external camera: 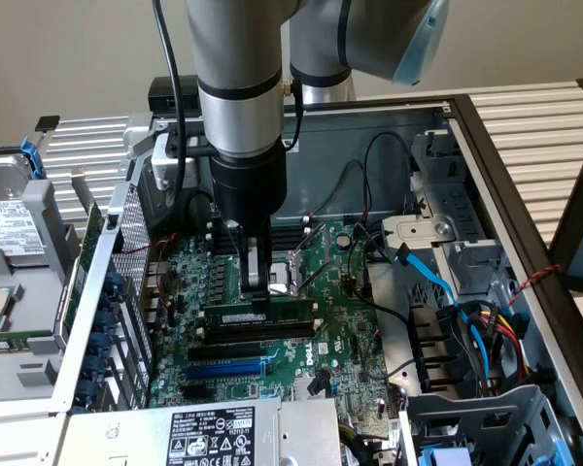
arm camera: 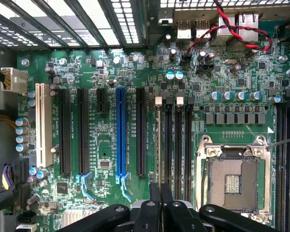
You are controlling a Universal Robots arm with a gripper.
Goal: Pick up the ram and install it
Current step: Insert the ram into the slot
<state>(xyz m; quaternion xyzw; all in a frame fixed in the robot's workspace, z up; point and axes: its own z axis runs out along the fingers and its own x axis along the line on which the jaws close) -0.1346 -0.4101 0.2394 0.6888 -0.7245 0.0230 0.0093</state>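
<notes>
Exterior view: an open computer case [external camera: 398, 121] is seen, with a big green motherboard [external camera: 355, 325] lying flat inside it. The arm is pointed straight down over the board. The end effector [external camera: 257, 291] is placed low, right at the top edge of the ram [external camera: 287, 313]. The ram is stood on its long edge, lined up along one of the long memory slots, just beside the other black slots [external camera: 243, 347] and near a blue slot [external camera: 228, 369].

The fingers are pulled almost all the way together, with only a thin gap left. The ram looks to be pinched in that gap, near its middle.

In the wrist view, the end effector [arm camera: 159, 195] is seen with its fingers close together, held over the row of memory slots [arm camera: 178, 145]. The silver processor socket [arm camera: 234, 181] is found just beside those slots.

How far the job has got is judged like this: the picking up looks done, since the ram is held over the board. The ram is already set at its slot. It cannot be told if it is pushed all the way in, or if the small clips at the slot ends are snapped shut. So the putting in is not yet shown as finished, and the ram has not been let go.
</notes>
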